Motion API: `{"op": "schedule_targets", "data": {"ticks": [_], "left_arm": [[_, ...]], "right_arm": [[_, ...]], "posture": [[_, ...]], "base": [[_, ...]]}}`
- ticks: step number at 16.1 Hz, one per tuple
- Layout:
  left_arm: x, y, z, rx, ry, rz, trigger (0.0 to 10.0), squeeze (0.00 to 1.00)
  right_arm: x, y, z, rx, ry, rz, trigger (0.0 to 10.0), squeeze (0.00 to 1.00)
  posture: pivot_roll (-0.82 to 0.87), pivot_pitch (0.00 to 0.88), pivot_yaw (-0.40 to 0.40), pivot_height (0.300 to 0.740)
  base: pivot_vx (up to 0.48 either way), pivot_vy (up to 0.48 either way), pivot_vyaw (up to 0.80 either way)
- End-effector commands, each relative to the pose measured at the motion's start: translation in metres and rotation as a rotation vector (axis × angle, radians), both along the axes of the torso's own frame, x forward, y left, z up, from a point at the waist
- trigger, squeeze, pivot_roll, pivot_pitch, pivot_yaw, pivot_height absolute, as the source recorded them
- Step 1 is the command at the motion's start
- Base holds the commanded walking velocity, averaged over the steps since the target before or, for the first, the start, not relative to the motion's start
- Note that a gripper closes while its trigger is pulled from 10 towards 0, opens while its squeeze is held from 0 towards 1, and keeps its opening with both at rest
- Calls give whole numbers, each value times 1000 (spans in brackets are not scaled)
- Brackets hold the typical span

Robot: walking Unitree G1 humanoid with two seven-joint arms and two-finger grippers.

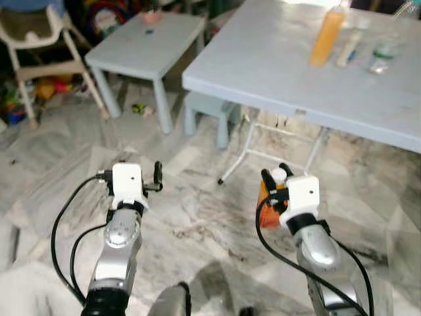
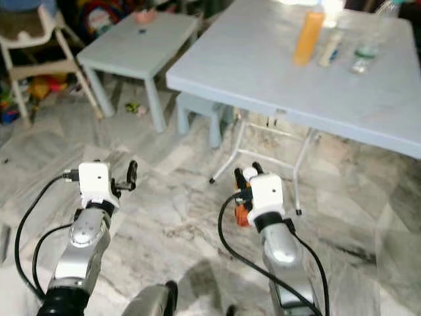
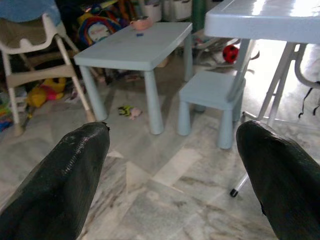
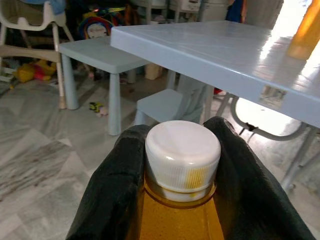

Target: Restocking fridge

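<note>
Nearest, at 5 o'clock: right gripper [image 1: 273, 179] clamped on an orange bottle [image 1: 267, 209], fingers [image 4: 116, 185] pinching the neck just under the white ribbed cap [image 4: 183, 157]. Bottle axis runs across the fingers, cap up; no label readable. At 7 o'clock: left gripper [image 1: 131, 176] empty, fingers [image 3: 65, 175] spread wide over marble floor [image 1: 197, 217]. Further, 1 o'clock: folding table [image 1: 276, 66] with a tall orange bottle [image 1: 327, 35] upright, two smaller bottles [image 1: 348, 47] beside it, labels illegible. 11 o'clock: small blue table [image 1: 148, 43], stool [image 3: 212, 90], high chair [image 1: 39, 39].
</note>
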State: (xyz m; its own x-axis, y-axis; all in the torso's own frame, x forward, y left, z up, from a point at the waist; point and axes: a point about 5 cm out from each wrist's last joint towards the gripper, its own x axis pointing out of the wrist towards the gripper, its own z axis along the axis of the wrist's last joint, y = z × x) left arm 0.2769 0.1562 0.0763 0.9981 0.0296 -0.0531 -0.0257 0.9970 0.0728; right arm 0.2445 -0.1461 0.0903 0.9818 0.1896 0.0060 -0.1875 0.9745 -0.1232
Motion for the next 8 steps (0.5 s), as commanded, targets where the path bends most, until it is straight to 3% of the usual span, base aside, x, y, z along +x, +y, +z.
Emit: {"op": "schedule_targets", "data": {"ticks": [1,8], "left_arm": [[-1,-2,1,11,1,-12,10000,0],[-2,-3,2,7,4,-6,10000,0]], "right_arm": [[1,2,9,8,-39,17,10000,0],[1,0,8,-1,-38,26,10000,0]], "posture": [[-22,81,33,740],[-26,87,33,740]], "base": [[0,-424,800],[0,-392,800]]}}
